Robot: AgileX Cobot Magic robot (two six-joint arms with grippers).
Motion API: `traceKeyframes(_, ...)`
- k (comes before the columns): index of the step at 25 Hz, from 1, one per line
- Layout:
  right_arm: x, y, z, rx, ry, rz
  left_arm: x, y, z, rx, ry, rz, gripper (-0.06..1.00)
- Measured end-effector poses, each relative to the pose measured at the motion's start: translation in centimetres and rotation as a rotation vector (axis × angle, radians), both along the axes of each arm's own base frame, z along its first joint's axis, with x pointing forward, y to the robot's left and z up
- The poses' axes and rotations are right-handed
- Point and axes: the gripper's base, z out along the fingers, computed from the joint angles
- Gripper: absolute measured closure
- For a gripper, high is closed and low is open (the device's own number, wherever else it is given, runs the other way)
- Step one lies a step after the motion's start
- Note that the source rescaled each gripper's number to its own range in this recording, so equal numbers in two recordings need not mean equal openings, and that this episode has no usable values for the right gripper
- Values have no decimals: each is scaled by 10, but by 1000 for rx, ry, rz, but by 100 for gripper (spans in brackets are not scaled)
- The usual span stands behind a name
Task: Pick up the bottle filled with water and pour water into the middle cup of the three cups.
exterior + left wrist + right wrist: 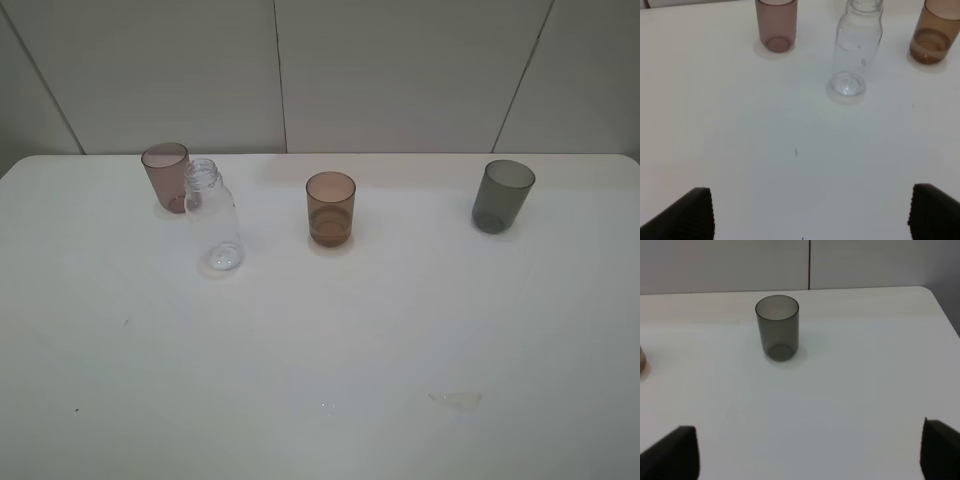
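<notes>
The clear capless bottle (214,216) stands upright on the white table, just in front and to the right of the pinkish-mauve cup (165,176). The amber-brown middle cup (330,208) stands at the centre, with a darker band low inside it. Far right is the smoky grey cup (502,195). In the left wrist view the bottle (856,50) sits between the mauve cup (776,25) and the amber cup (935,32). My left gripper (810,215) is open, well short of the bottle. My right gripper (810,452) is open too, short of the grey cup (778,327). Neither holds anything.
The white table (320,340) runs back to a pale panelled wall (400,70). A small wet-looking smear (455,400) lies on the table near the front right. The table's rounded right corner (932,295) shows behind the grey cup.
</notes>
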Motion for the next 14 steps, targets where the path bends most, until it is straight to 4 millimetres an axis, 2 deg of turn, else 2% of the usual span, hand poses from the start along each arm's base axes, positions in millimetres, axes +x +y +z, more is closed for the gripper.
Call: traceKeyframes(14,0,0,0,0,0,0,0,-1,-1,2,1,68,-6)
